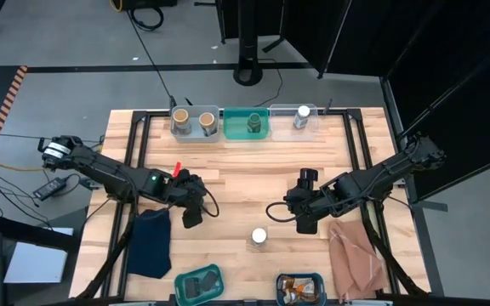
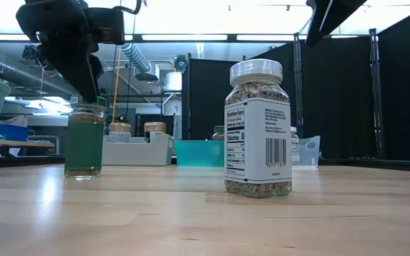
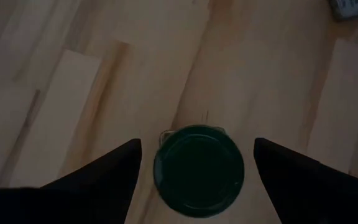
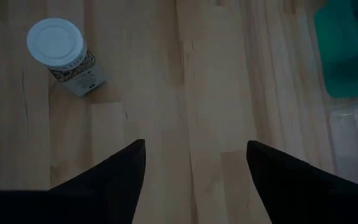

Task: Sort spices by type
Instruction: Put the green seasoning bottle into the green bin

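Bench, high view: two tan-topped jars in the 11 o'clock bin, one green-topped, one white-topped in bins beside.

White-topped jar near centre; barcode visible, text illegible.

Left claw open astride green-topped jar.

Right claw open, empty.

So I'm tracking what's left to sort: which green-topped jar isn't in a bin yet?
The green-topped jar standing on the bare wood between the open left gripper fingers. The other green-topped jar already stands in the green bin at the far edge.
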`<state>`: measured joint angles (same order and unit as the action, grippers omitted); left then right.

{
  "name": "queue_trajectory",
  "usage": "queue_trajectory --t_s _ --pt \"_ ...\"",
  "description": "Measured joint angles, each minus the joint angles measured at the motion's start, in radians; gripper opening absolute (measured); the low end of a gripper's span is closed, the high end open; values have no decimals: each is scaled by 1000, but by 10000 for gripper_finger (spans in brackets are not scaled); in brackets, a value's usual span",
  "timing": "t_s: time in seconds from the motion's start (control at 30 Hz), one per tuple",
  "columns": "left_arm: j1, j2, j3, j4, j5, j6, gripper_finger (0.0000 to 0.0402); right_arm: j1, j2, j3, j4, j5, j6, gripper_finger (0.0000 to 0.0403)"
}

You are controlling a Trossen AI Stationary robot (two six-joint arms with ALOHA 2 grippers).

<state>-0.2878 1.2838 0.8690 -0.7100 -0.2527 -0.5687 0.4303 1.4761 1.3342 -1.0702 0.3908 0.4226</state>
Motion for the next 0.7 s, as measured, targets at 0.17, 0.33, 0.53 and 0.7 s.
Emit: queue_trajectory --t_s 0.17,0.33,0.53,0.7 --pt "0 -1 -24 13 -5 -16 316 0 0 0 0 0 -4 287" --pt "0 -1 -25 17 -1 -12 299 -1 0 0 -1 0 -7 282" --pt "0 -1 -25 2 -6 -6 238 -2 0 0 -1 1 -5 280" --pt "0 -1 -24 1 -8 -9 193 -4 0 0 -1 11 -4 279"
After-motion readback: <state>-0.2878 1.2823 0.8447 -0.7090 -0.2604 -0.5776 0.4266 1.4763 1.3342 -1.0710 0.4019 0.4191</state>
